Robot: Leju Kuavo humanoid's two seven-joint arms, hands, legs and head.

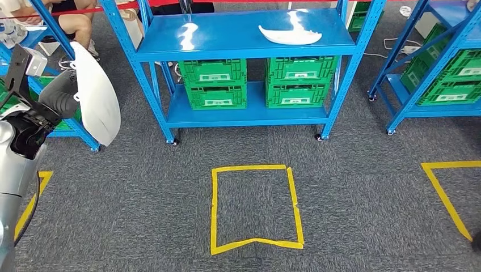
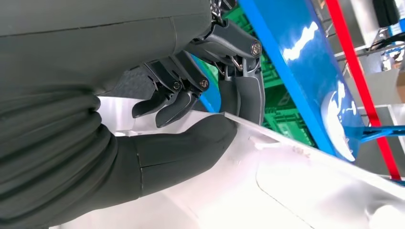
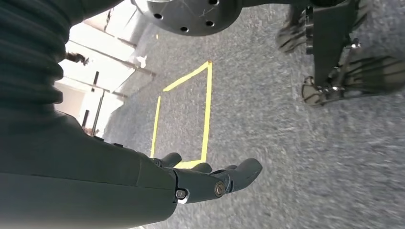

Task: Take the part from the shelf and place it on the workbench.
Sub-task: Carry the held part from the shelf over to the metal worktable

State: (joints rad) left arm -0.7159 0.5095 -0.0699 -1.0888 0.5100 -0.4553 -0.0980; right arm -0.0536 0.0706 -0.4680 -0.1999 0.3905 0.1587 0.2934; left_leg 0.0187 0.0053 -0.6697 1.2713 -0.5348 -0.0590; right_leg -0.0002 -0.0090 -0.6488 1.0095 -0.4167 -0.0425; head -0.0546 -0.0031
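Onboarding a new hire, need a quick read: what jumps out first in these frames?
First, the large white part gripped in the left hand at the left of the head view, thumb on one face and fingers over its edge. Next, the blue shelf straight ahead, with a second white part on its top board and green crates below. A yellow tape square marks the grey carpet before it.

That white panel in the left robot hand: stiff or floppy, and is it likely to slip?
The white panel probably is stiff: held at one edge by the left robot hand, it shows no visible sag. Its glossy surface suggests it may be slippery, so the thumb-and-finger pinch could slide. It looks thin for its breadth, so likely light.
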